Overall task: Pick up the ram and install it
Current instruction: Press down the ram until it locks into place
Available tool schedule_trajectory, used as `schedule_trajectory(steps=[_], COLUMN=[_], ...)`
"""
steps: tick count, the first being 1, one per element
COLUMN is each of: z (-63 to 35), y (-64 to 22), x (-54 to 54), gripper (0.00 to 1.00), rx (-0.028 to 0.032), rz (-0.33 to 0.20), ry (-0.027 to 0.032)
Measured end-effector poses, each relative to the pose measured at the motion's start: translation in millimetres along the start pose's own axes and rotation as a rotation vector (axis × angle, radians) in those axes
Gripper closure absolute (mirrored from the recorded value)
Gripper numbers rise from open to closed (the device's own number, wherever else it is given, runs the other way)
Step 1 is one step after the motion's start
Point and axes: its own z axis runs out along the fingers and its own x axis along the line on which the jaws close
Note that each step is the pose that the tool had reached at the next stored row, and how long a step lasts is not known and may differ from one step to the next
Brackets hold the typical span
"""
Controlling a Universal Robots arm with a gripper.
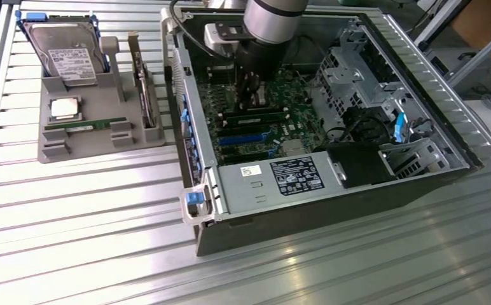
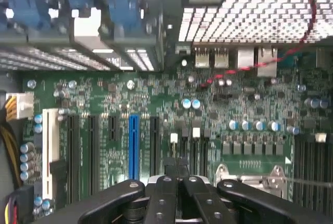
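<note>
The ram point(image 1: 84, 125) is in a memory slot on the motherboard; another stick, thin and green with a small white label, lies flat in the grey holder tray point(image 1: 59, 151) at the exterior view's left. My gripper point(image 1: 254, 96) hangs inside the open computer case point(image 1: 313, 210), low over the green motherboard point(image 1: 292, 130) and close above the ram. In the wrist view my gripper point(image 2: 179, 171) is shut, its black fingers point(image 2: 165, 193) pressed together with nothing between them. Under it are the motherboard point(image 2: 156, 99) and its black and blue expansion slots point(image 2: 133, 146).
The tray also carries a grey hard drive point(image 1: 67, 54) standing at its back and a square silver processor chip point(image 1: 65, 108). Inside the case are a labelled power supply point(image 1: 292, 178), drive cages point(image 1: 352, 70) and dark memory slots point(image 2: 312, 167). The ribbed metal table point(image 1: 84, 210) surrounds everything.
</note>
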Motion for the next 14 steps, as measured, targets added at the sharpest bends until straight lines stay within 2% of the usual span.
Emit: schedule_trajectory(steps=[1,4,7,14], z=[-0.2,-1.6,-2.7,-7.5], y=[-4.8,-28.7,-47.3,-67.9], x=[0.1,0.3,-0.1,-3.1], gripper=[0.9,0.9,0.9,0.9], rx=[-0.0005,-0.0024,-0.0029,-0.0029], rz=[0.0,0.0,0.0,0.0], ry=[-0.0002,-0.0001,-0.0001,-0.0002])
